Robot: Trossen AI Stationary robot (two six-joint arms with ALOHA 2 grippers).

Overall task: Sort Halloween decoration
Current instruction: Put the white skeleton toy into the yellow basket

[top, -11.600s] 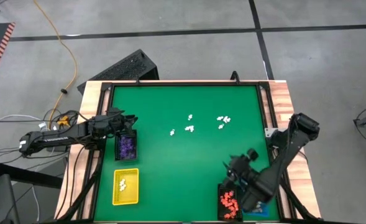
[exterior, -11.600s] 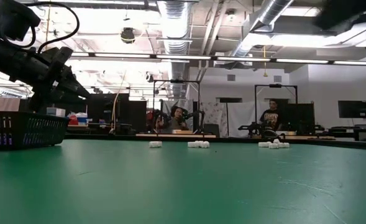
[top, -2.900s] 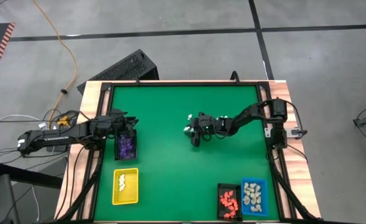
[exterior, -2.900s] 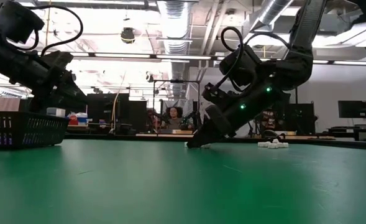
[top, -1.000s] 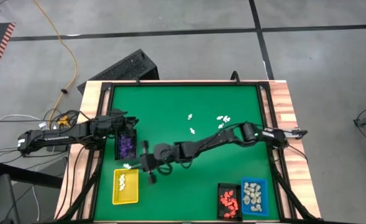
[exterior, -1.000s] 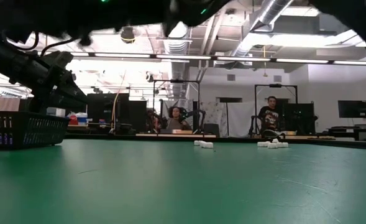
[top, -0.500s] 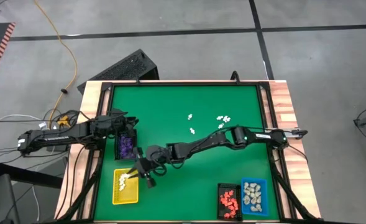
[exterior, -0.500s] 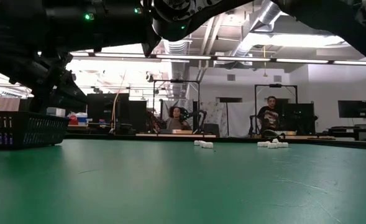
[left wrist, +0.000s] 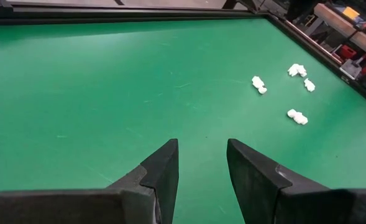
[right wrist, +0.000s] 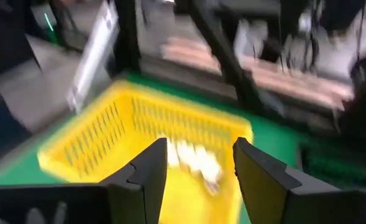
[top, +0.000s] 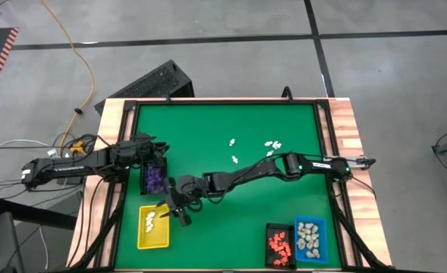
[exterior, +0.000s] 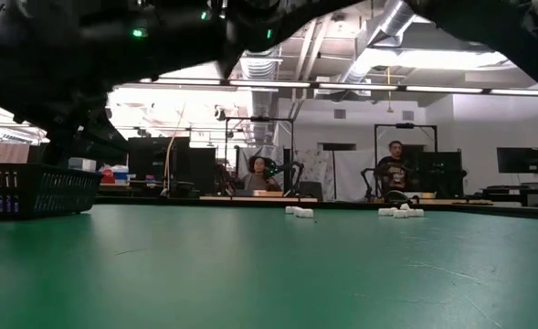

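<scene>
The Halloween decoration shows as tiny white figurines loose on the green table (top: 235,159) (top: 272,144) (left wrist: 258,84). More white ones (top: 151,221) (right wrist: 195,158) lie in the yellow tray (top: 152,236). My right gripper (top: 170,212) (right wrist: 198,158) hangs open over that tray's far right corner, with nothing between its fingers. My left gripper (top: 153,145) (left wrist: 201,152) waits open above the far end of the black tray of purple figurines (top: 155,178).
A black tray of orange-red figurines (top: 279,244) and a blue tray of cream ones (top: 308,235) stand at the near right. My right arm (top: 284,165) stretches across the table's middle. A black frame (top: 223,101) rims the table. People sit in the room behind (exterior: 395,169).
My right gripper has gone toward the table's near left and sunk a little, ending over the yellow tray. Its fingers stand farther apart now than a second ago.
</scene>
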